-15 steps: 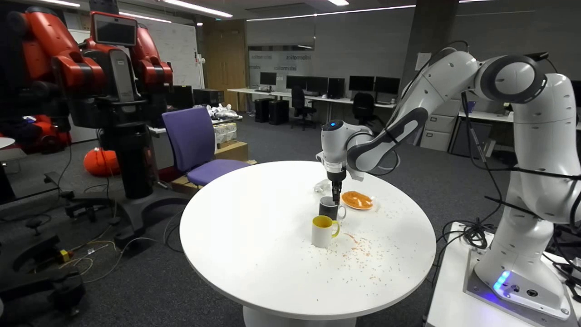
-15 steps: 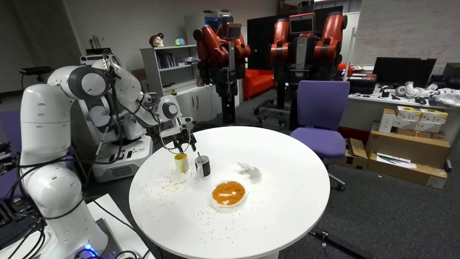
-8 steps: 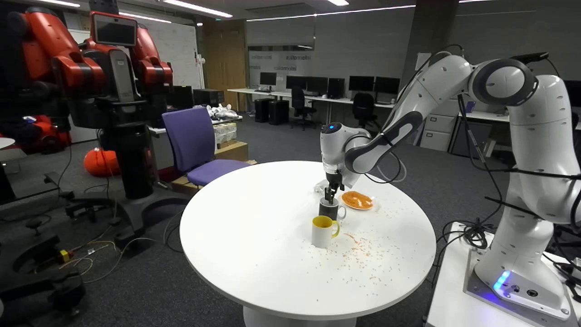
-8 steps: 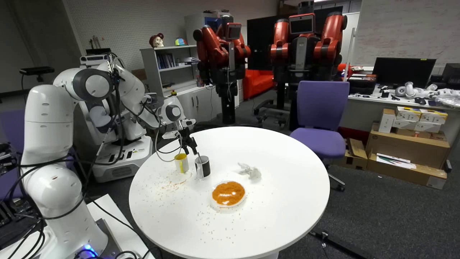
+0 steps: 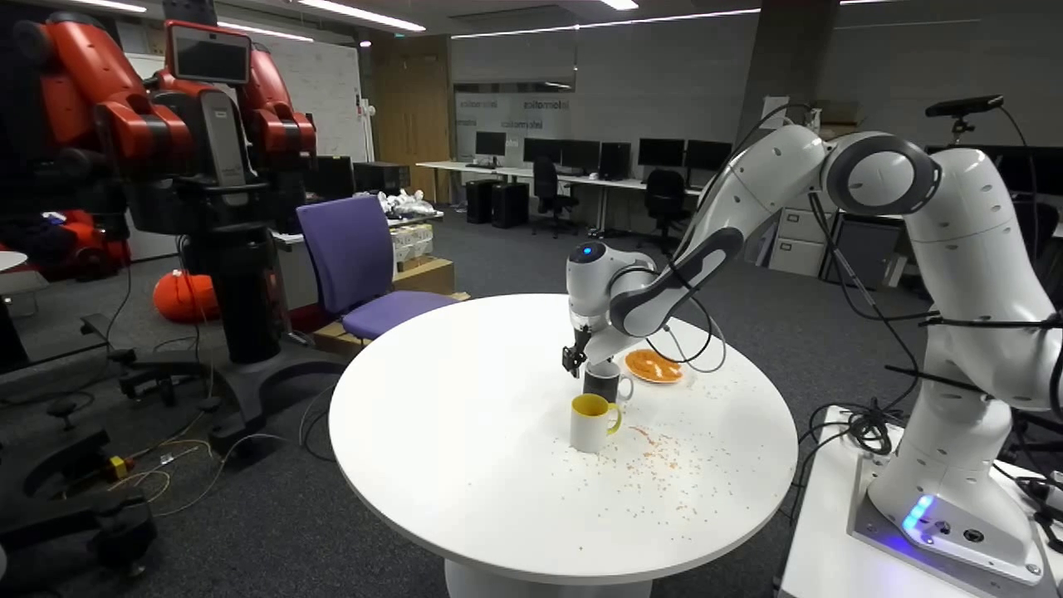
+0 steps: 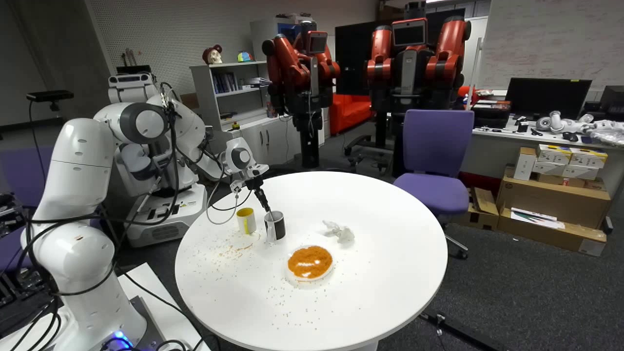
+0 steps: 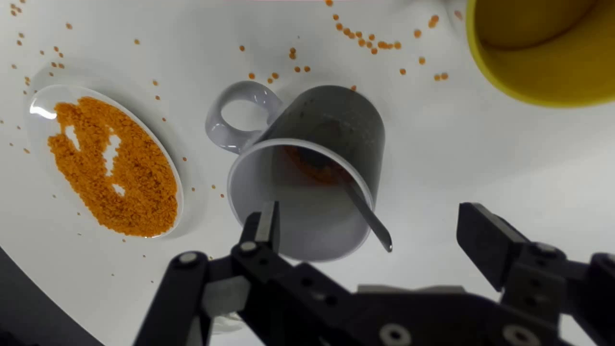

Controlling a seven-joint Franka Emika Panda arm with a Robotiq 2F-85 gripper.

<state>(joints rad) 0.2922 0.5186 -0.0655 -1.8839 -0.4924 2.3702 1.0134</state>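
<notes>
Handle (image 7: 369,217), likely a spoon's, slants up out of the mug (image 7: 353,120) toward the wide-spread, empty tool (image 7: 369,222).

dark mug (image 7: 312,206) upright, spoon (image 7: 372,221) leaning inside

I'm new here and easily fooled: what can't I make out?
Lower end of the utensil: wrist view, lost in shadow inside the dark mug.
Yellow-rimmed mug: wrist view, partly cut off by the frame.
Part of the dark mug's rim: wrist view, behind the gripper.
Crumpled clump: in an exterior view, too small to identify.
</notes>
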